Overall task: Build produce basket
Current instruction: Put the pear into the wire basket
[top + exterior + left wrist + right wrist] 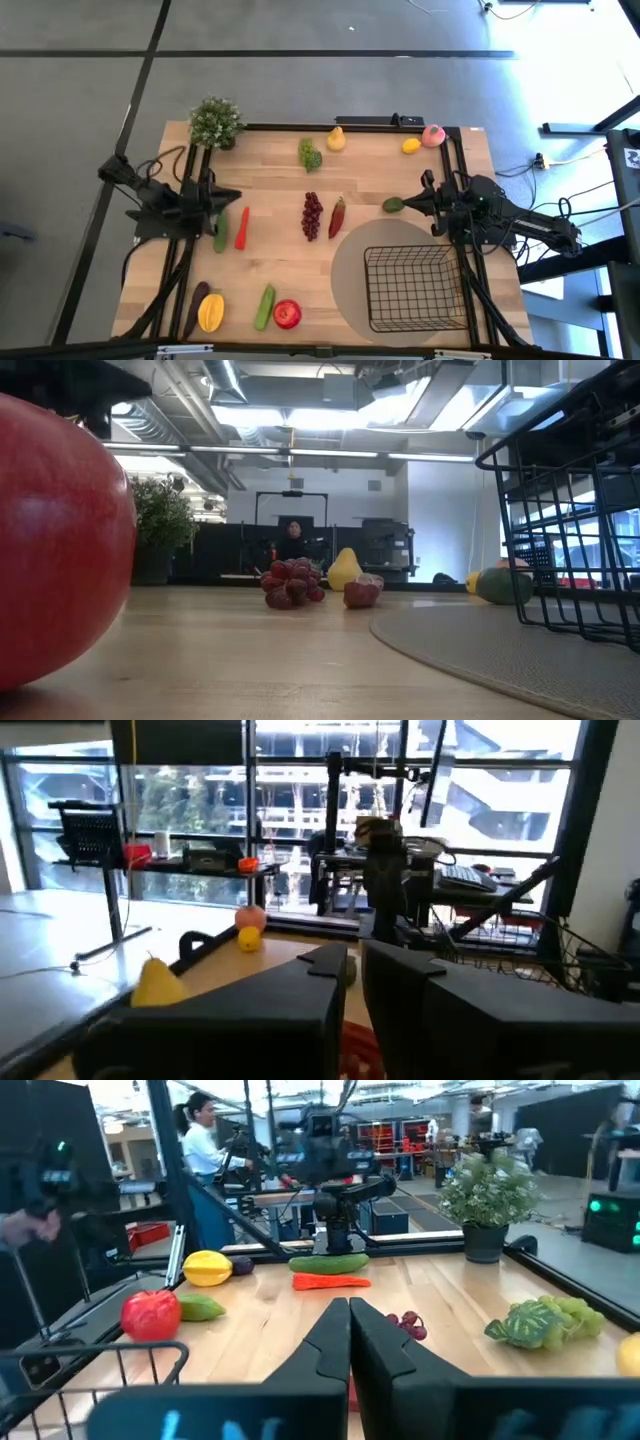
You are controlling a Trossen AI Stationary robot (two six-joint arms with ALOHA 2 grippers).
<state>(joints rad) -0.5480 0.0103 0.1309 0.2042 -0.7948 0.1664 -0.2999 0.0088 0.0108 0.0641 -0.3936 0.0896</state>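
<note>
The right gripper (pixel 412 203) has its fingers pressed together on nothing, high above the table, with the basket (pixel 414 288) empty on the round mat (pixel 345 270) nearby. The left gripper (pixel 234 197) is nearly closed, holding nothing, above the cucumber (pixel 220 231) and carrot (pixel 241 228). The rest of the produce lies scattered across the table (pixel 270 265), including dark grapes (pixel 312 215) and an apple (pixel 287 314).

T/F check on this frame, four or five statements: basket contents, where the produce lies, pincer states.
1. The basket holds no produce. True.
2. The red apple lies inside the basket. False: it lies on the wood, apart from it.
3. The right pincer is shut, holding nothing. True.
4. The dark red grapes sit on the round grey mat. False: they lie on bare wood beside it.
</note>
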